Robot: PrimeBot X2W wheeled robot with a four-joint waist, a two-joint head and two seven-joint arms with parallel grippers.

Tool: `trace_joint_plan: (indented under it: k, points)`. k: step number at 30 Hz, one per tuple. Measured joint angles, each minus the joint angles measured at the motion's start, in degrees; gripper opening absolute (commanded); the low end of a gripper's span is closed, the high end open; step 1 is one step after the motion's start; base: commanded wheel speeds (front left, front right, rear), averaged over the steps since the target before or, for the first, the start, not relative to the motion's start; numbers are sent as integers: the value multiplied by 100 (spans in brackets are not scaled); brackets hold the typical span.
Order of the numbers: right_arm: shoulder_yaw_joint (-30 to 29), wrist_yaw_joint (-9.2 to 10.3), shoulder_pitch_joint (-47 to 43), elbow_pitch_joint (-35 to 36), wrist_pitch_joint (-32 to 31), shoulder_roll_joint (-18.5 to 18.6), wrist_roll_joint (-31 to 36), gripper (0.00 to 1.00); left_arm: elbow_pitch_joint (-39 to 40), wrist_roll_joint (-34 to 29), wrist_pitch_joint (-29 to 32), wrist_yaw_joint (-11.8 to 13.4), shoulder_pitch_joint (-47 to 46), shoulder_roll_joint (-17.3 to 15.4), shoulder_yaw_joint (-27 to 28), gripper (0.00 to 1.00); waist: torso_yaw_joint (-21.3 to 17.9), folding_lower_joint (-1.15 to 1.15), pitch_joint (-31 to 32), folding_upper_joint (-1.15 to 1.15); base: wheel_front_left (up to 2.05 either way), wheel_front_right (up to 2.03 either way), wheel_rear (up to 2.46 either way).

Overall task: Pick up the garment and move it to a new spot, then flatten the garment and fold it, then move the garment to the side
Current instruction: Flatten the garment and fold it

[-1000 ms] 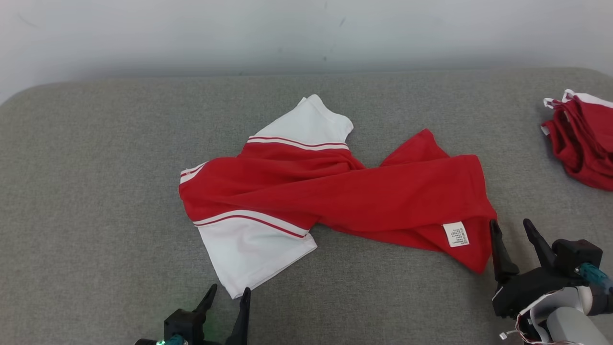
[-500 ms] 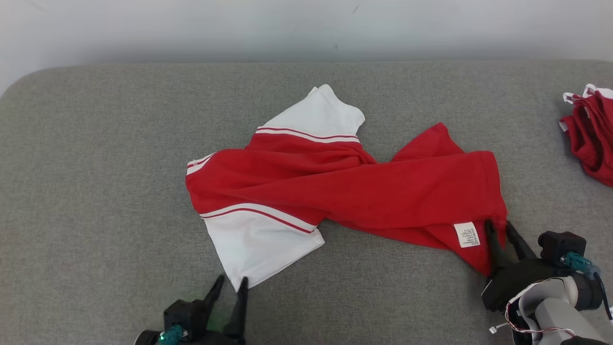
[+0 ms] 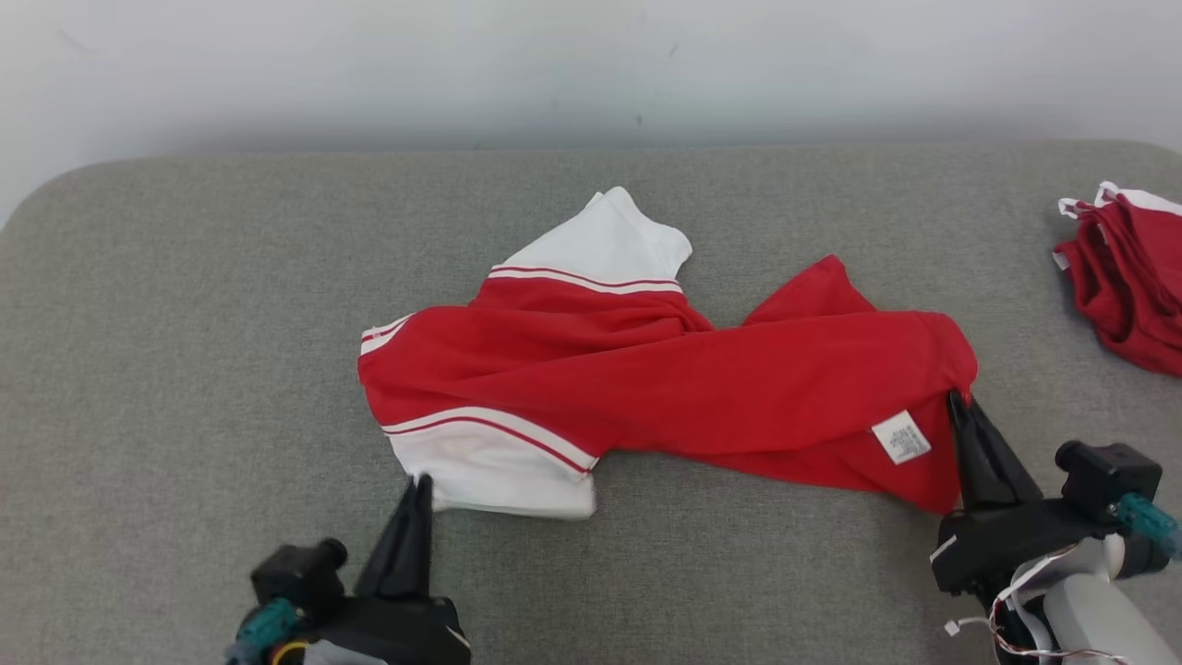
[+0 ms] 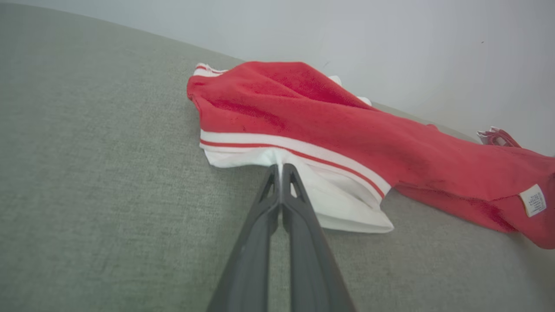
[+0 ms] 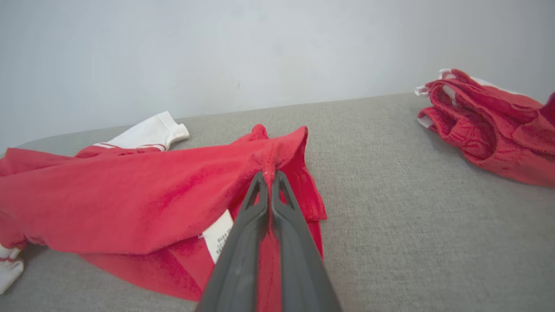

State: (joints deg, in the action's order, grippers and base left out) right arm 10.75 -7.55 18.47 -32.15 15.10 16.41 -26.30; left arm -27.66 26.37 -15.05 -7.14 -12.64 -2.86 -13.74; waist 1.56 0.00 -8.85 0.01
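Both hands clamped shut: left hand [image 3: 417, 485] pinching the white sleeve edge, right hand [image 3: 956, 399] on the red hem corner. The garment [image 3: 665, 369] sits twisted mid-frame. Your risk: shallow pinches slipping on lift, or the twist carrying over.

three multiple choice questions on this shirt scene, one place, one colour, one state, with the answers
1. Where does the heap of red clothes lie?
A) far right of the grey cushion
B) far left
C) on the floor

2. What colour is the cloth in the left gripper?
A) blue
B) white
C) black

3. How is the right gripper?
A) wide open
B) shut on the garment
C) shut on nothing

1 A, it sits at the head view's right edge; 2 B, its tips pinch white cloth; 3 B, red cloth bunches between its closed tips.
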Motion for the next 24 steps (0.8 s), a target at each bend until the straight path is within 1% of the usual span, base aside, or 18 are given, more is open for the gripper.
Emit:
trace_joint_plan:
  k: [3, 5, 8, 12, 16, 21, 24]
  points:
    - [33, 0, -1, 442, 2, 79, -67, 0, 455, -40, 0, -1, -21, -3, 266, 0, -53, 0, 69, 0, 0, 0, 0]
    - [71, 0, 79, 665, 1, 89, -207, 0, 641, -110, 0, -14, -157, -66, 323, 0, -103, 0, 95, 0, 0, 0, 0]
    - [237, 0, 494, 889, 2, 186, -309, 0, 797, -33, 24, -22, -724, -298, 238, 0, -175, 0, 88, 0, 0, 0, 0]
    - [359, 0, 1411, 878, 2, 363, -533, 0, 999, 213, 409, -26, -1961, -680, 82, 0, -232, 0, -71, 0, 0, 0, 0]
    - [478, 0, 2588, 499, -101, 539, -851, 0, 971, 581, 844, -26, -3429, -870, 149, 0, -269, 1, -368, 0, 0, 0, 0]
    - [657, 0, 4242, 11, -398, 735, -1160, 0, 565, 614, 1123, -26, -5276, -1049, 234, 0, -296, 2, -881, 0, 0, 0, 0]
    - [643, 0, 5245, -337, -622, 869, -1380, 0, 227, 454, 1246, -26, -6368, -1184, 79, 0, -315, 2, -1211, 1, 0, 0, 0]
